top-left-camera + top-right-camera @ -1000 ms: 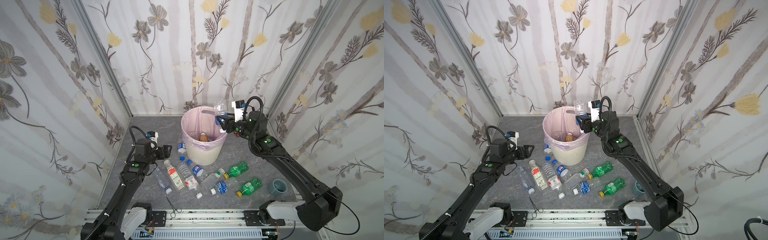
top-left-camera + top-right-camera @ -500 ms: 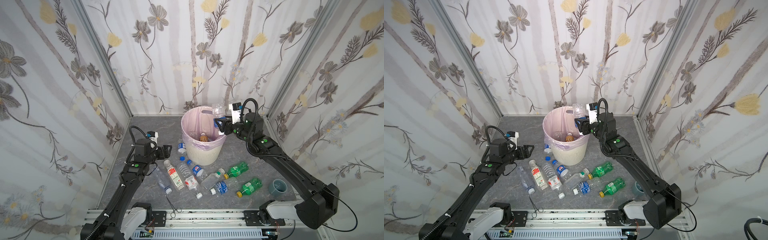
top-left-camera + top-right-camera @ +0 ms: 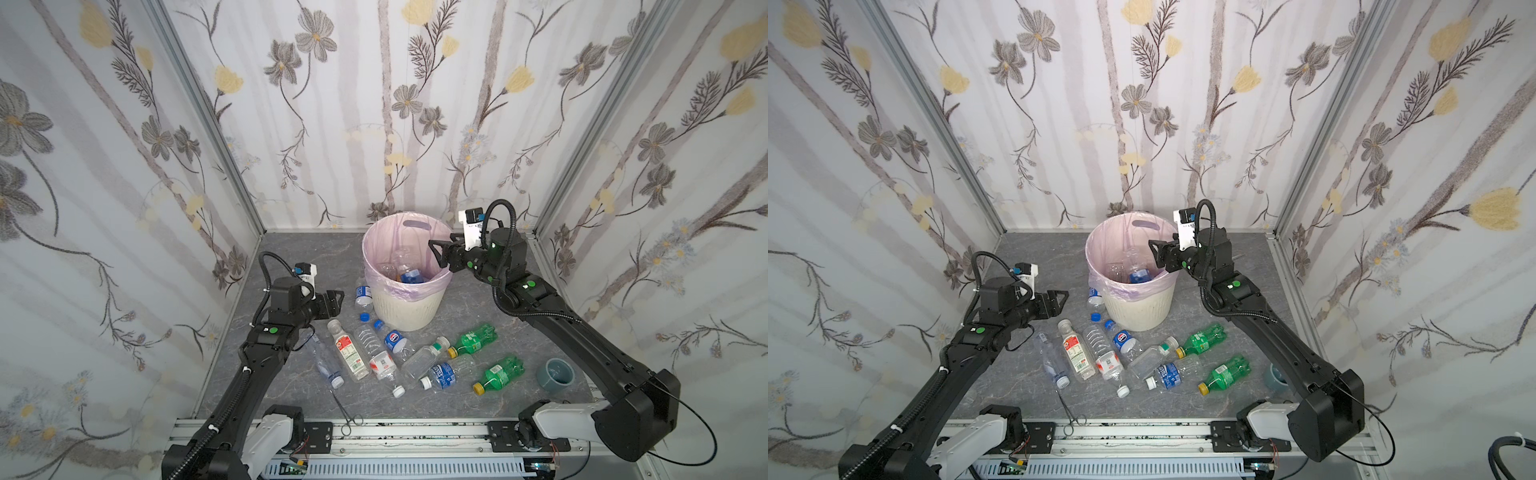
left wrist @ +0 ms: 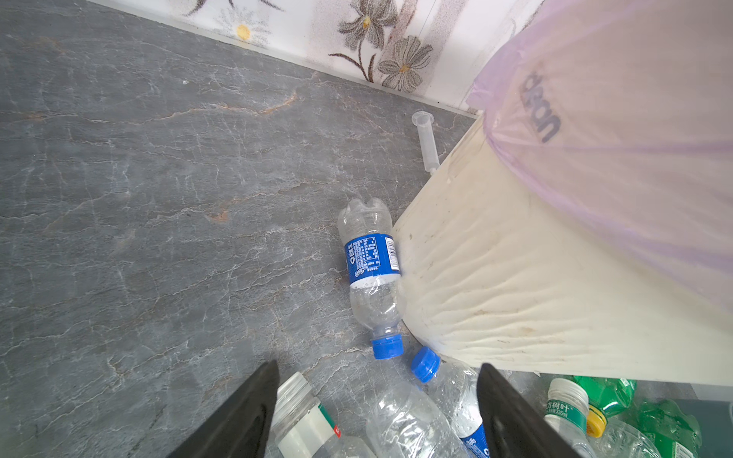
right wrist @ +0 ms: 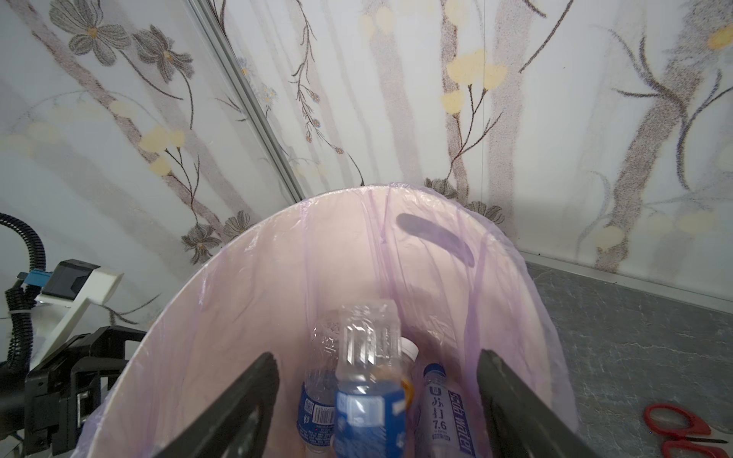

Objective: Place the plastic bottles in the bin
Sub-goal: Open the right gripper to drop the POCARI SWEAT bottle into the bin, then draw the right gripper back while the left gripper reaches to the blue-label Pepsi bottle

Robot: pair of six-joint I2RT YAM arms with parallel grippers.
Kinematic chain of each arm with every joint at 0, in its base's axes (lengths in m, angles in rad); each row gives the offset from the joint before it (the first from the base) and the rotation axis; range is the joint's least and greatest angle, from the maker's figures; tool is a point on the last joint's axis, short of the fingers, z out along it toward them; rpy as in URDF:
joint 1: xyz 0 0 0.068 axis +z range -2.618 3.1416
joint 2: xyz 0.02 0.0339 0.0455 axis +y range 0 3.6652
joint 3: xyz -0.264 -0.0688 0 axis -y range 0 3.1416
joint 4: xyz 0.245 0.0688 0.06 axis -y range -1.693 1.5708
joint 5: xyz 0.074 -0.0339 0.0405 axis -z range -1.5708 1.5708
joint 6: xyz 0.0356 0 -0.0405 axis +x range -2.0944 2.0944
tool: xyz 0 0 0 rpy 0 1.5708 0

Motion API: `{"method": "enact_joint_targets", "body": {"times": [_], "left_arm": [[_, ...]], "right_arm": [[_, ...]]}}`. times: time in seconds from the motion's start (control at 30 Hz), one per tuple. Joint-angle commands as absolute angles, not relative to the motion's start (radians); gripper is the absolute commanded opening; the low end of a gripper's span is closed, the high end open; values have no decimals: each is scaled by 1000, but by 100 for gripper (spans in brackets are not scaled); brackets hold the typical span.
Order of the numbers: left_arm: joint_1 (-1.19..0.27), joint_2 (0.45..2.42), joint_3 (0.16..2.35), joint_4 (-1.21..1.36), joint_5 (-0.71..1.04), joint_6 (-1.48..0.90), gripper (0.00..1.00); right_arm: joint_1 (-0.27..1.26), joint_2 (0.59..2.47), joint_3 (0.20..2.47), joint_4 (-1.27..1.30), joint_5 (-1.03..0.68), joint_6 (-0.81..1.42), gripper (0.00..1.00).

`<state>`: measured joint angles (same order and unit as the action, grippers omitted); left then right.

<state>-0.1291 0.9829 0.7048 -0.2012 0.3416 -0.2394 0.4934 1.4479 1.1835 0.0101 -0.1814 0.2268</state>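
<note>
My right pincer (image 3: pixel 437 254) hangs over the 3 o'clock edge of the round cream-white ribbed plastic bin (image 3: pixel 399 309), which is lined with a translucent pink bag. Its jaws are spread and pinch nothing. I hold it above the mouth because anything let go here falls inside, not onto the floor. Under it, in the right wrist view, a clear plastic bottle with a blue label (image 5: pixel 369 400) lies on a few other clear plastic bottles in the bin.

My left pincer (image 3: pixel 335 302) is also spread and empty. It sits low at the bin's 9 o'clock, pointing toward it, ready, I judge, for the nearest pick. That is a clear blue-capped bottle (image 4: pixel 371 259) lying against the bin's wall at about 8 o'clock. The wall leaves little room for a jaw on that side.

Much is left to do. From 7 to 5 o'clock of the bin about eight more bottles lie close together, among them a red-labelled clear bottle (image 3: pixel 347 351), one green bottle (image 3: pixel 476 337) and a second green bottle (image 3: pixel 500 372). Crowding may make clean grips awkward.

Some things must stay out:
- thin metal forceps (image 3: pixel 345 409) at 7 o'clock
- a grey-blue cup (image 3: pixel 555 376) at 4 o'clock
- red-handled scissors (image 5: pixel 682 430) on the floor outside the bin
- a clear syringe (image 4: pixel 426 140) at the bin's foot
</note>
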Motion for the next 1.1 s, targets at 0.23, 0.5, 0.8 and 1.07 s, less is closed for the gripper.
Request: {"method": "enact_joint_targets", "body": {"times": [0.23,0.5,0.8,1.07], "left_arm": [[-127,979,712,-185,356,-240,80],[-127,988,719,-186,366,-233,80],[-129,1019,724,-186,370,-235,80],[-138,1060,738,-179,378,-251,79]], "right_arm": [[495,1284,1095,96,-206,252,86],[488,1177,1025,40,-138,189,91],[433,1003,805,3,-58,196,93],[358,931,676,33,-69,227,97]]}}
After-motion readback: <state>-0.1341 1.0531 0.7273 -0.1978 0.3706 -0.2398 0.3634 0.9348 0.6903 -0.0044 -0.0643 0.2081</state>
